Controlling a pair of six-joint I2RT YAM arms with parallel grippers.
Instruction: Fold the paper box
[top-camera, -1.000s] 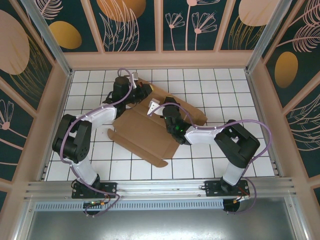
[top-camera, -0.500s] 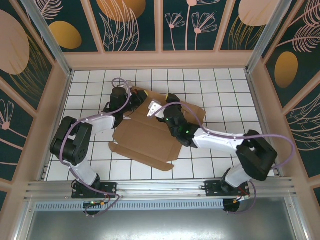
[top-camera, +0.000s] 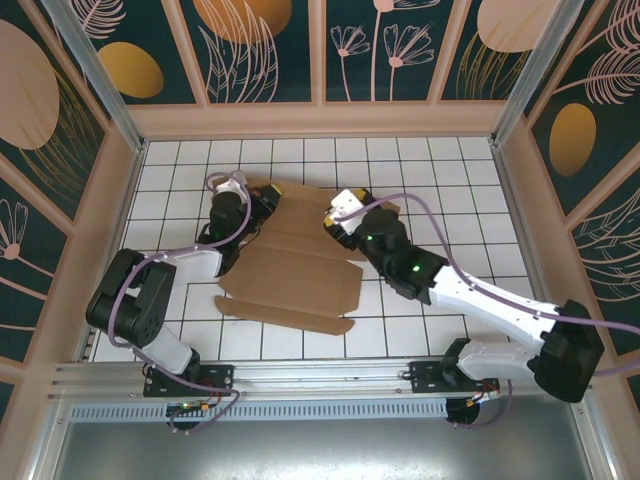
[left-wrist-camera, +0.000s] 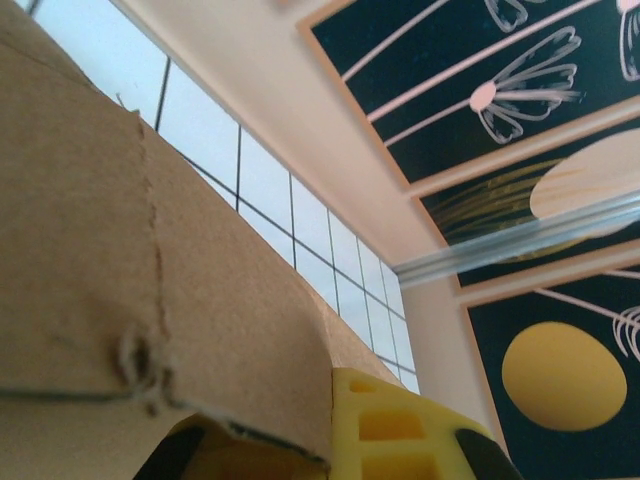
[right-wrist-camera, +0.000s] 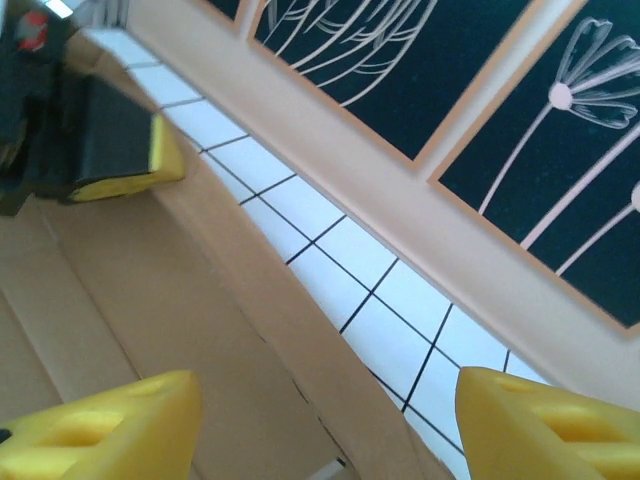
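Note:
The paper box is a brown cardboard sheet with creases and flaps, lying mostly flat in the middle of the table. My left gripper is at its far left corner and shut on a cardboard edge. In the left wrist view that cardboard runs between the yellow fingers. My right gripper hovers open over the sheet's far right part. Its two yellow fingertips stand wide apart above the cardboard with nothing between them. The left gripper shows at the top left of the right wrist view.
The white gridded tabletop is fenced by beige-framed walls with dark floral panels. An aluminium rail runs along the near edge by the arm bases. Bare tiles lie to the right and far side of the sheet.
My right gripper has opened, let go of the cardboard and risen higher. The sheet has settled flatter. My left gripper has shifted left, still holding its edge.

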